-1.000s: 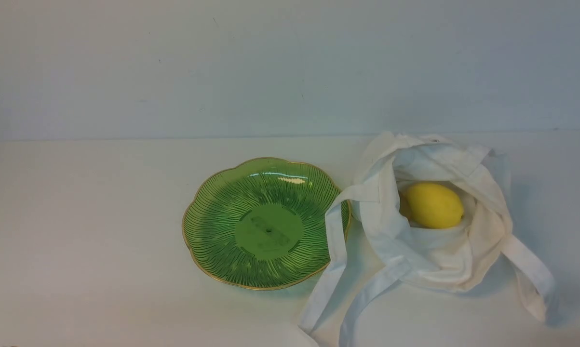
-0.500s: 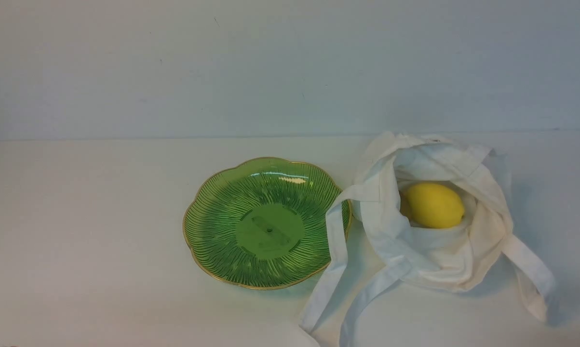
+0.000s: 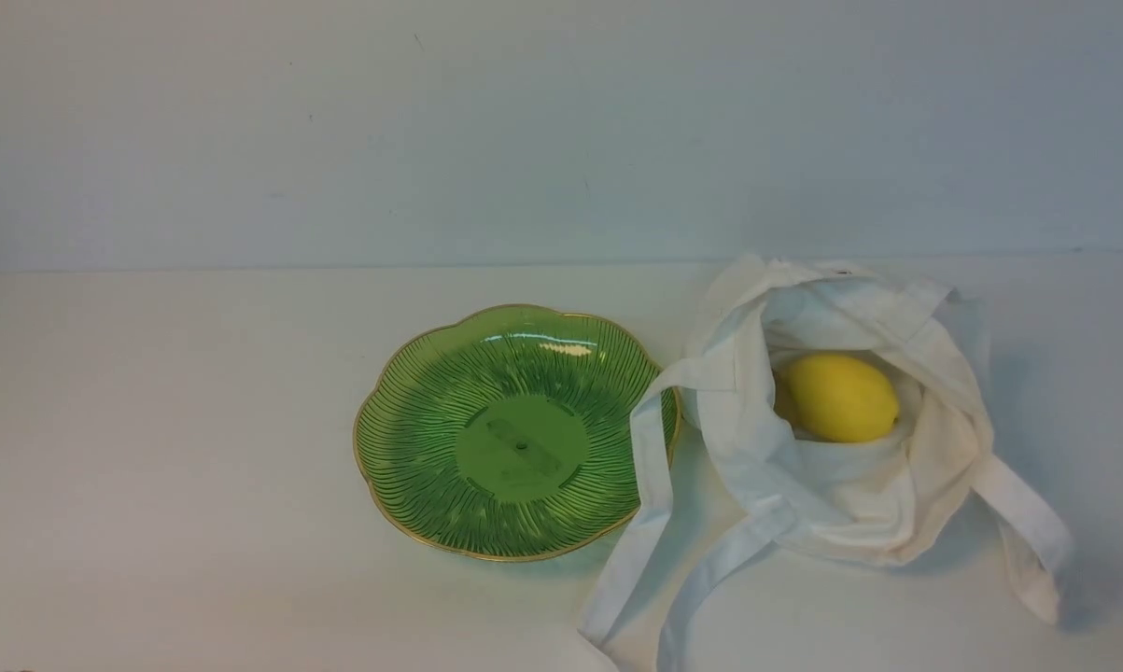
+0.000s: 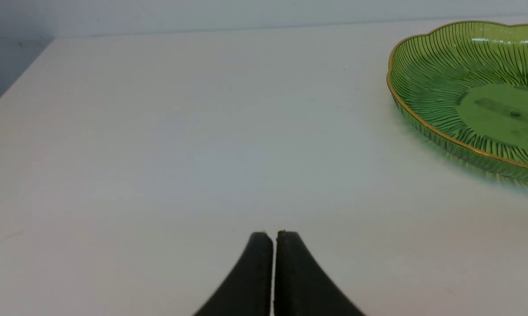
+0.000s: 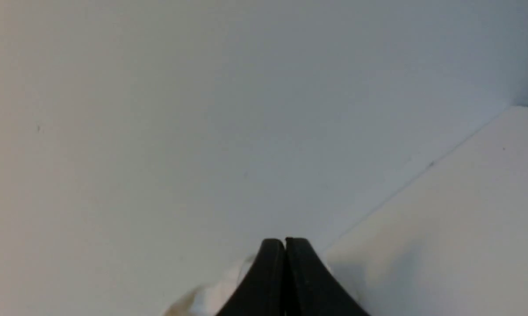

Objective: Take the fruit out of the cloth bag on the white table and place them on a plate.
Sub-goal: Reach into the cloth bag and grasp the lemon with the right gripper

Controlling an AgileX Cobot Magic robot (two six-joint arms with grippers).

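Observation:
On the white table (image 3: 150,420) the cloth bag (image 3: 841,509) lies crumpled at the right with its mouth open. A bright yellow lemon (image 3: 841,397) rests inside it. A sliver of a duller brownish fruit (image 3: 784,399) peeks out beside the lemon's left end. The green glass plate (image 3: 521,448) with a gold rim sits just left of the bag, nothing on it. Neither gripper shows in the front view. My left gripper (image 4: 273,233) is shut and holds nothing, low over bare table, apart from the plate (image 4: 465,83). My right gripper (image 5: 285,240) is shut, with a bit of white cloth (image 5: 215,295) beyond it.
One long bag strap (image 3: 650,509) drapes over the plate's right edge and runs toward the table's front. Another strap (image 3: 1028,532) trails off to the right. A pale grey-blue wall (image 3: 561,131) closes the back of the table.

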